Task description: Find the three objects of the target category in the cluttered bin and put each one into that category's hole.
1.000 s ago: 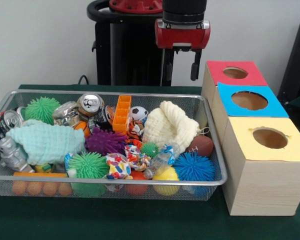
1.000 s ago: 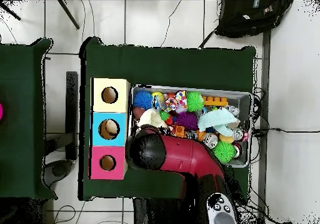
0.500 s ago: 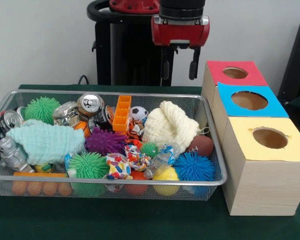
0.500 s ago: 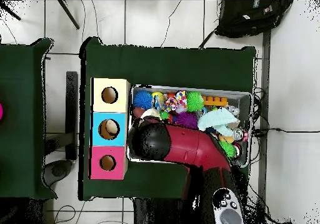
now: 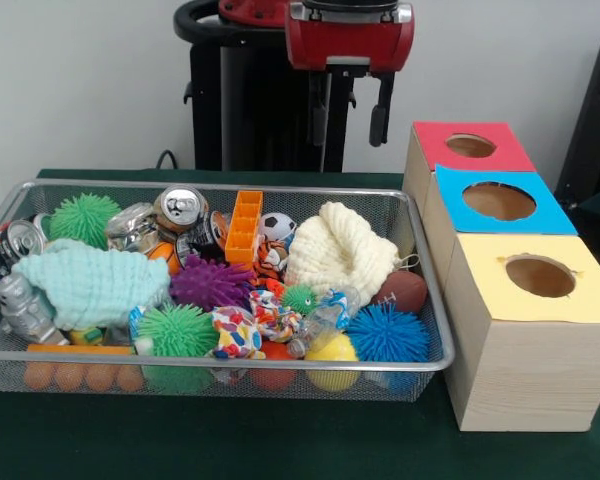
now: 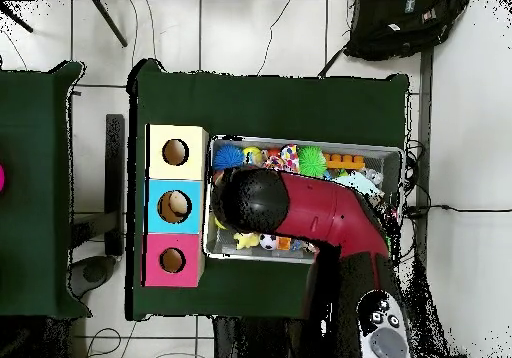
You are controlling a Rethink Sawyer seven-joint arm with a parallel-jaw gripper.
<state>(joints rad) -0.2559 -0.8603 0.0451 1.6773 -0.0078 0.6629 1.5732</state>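
The wire mesh bin stands on the green table, packed with toys, cans and cloths. It also shows in the overhead view, mostly covered by my arm. My gripper hangs open and empty high above the bin, midway from front to back, right of centre. In the overhead view my arm's round head hides it. The yellow-surround hole tops the nearest wooden box right of the bin. It is the top box in the overhead view.
The bin holds spiky balls in green, purple and blue, crushed cans, a cream cloth, a mint cloth and an orange block. Blue-surround and red-surround holes lie behind the yellow one.
My gripper has risen and shifted a little left in the front view, still open. In the overhead view the arm's head has moved out over the bin.
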